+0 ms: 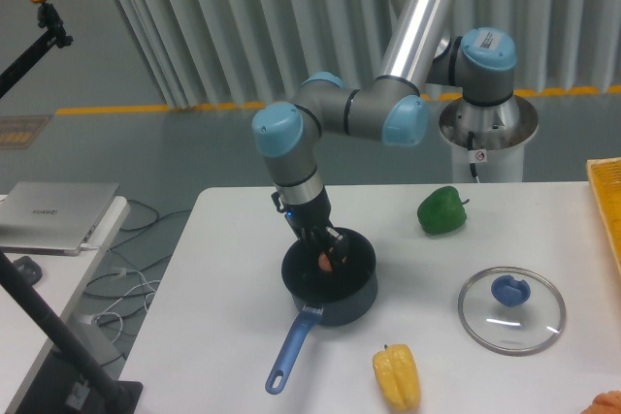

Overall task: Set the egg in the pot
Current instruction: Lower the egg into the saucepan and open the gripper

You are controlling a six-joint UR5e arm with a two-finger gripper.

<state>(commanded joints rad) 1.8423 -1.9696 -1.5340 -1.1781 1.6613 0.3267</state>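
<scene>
camera view:
hand: hand (325, 257) reaches down into the pot (329, 279), fingers pinched on the egg (323, 261)
egg: small orange-tan spot between the fingertips, inside the pot rim, over the left-centre of the bowl; whether it touches the pot floor cannot be told
pot: dark saucepan on the white counter (233, 269), blue handle (290, 348) running toward the front-left
step in hand: release of the egg in the pot, by judgement
doing it well: lower until the egg is at or just off the pot floor, part the fingers gently so it does not drop or roll hard, lift straight up clear of the rim; keep the wrist off the near wall so the pot is not nudged
nearby: green pepper (442, 210) well apart behind-right, glass lid (511, 309) to the right, yellow pepper (397, 375) in front-right; none in the lift path
hidden: pot floor is dark, depth unreadable; fingertips merge with the black interior, finger gap hard to make out
cut off: orange thing at the bottom right corner and yellow crate at the right edge are only part in frame; arm top leaves the frame
</scene>
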